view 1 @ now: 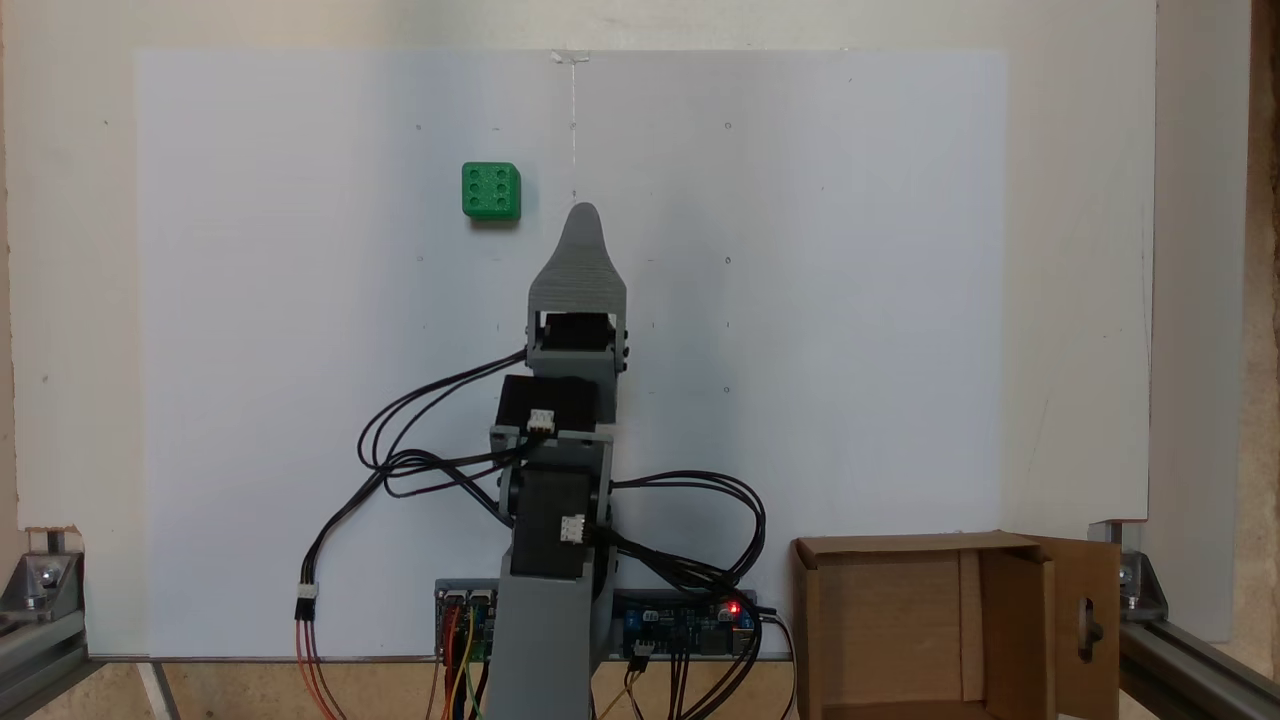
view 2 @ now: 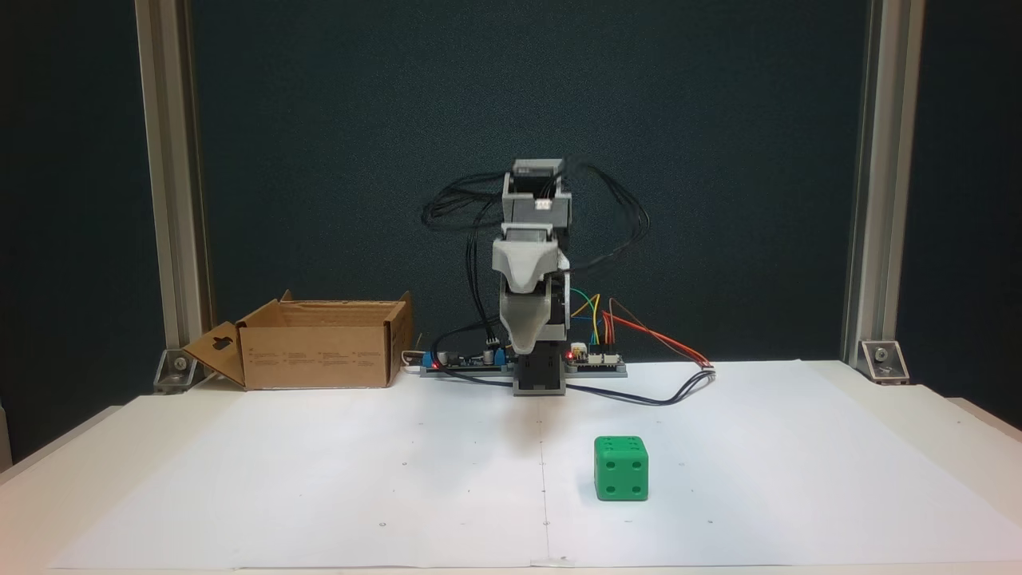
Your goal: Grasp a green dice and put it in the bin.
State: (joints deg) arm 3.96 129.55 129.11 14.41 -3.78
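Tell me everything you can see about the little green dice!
The green dice is a small bright green cube that looks like plastic, with rounded corners and sunken round pips. From above its top face shows six pips; in the front-facing fixed view the side facing the camera shows four. It sits flat and upright on the white paper sheet and touches nothing else. The arm's tool hangs nearby without contact, and the cardboard box stands far across the table.
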